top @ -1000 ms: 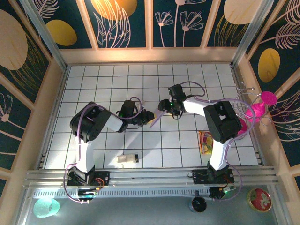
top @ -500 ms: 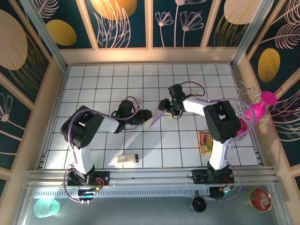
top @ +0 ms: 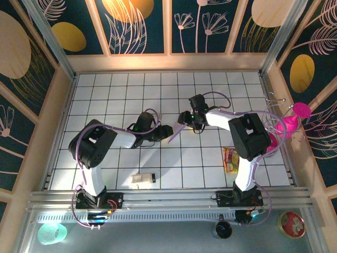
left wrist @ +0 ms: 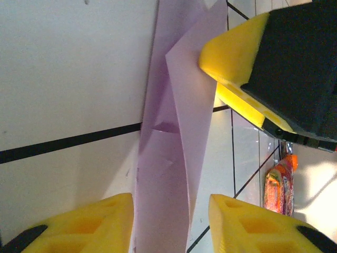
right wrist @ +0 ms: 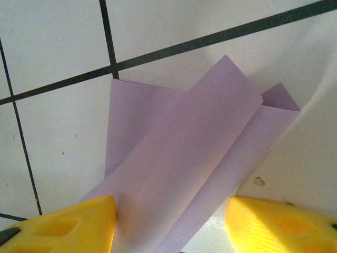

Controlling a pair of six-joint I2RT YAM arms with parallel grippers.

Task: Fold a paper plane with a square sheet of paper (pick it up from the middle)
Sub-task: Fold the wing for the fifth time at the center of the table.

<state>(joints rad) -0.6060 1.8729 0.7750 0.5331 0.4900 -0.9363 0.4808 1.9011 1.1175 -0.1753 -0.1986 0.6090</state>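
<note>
The pale lilac paper point(top: 174, 134) lies mid-table, folded into a slim strip with creases and a raised flap. It runs between the two grippers. In the left wrist view the paper point(left wrist: 168, 174) passes between my left gripper's point(left wrist: 171, 203) yellow fingers, close against the left one, with a narrow gap to the right one. My left gripper point(top: 166, 130) is open. The right gripper's yellow finger point(left wrist: 231, 52) rests at the strip's far end. In the right wrist view the paper's point(right wrist: 184, 158) layers fan out between my right gripper's point(right wrist: 168, 203) spread fingers. The right gripper point(top: 182, 118) is open.
A small white block with a black end point(top: 142, 179) lies near the front edge, left of centre. A red-yellow snack packet point(top: 230, 159) sits at the right by the right arm's base. Pink ornaments point(top: 295, 118) hang over the right wall.
The left arm's elbow has swung to the left and its gripper has edged back onto the strip's near end. The right arm and the paper have barely moved.
</note>
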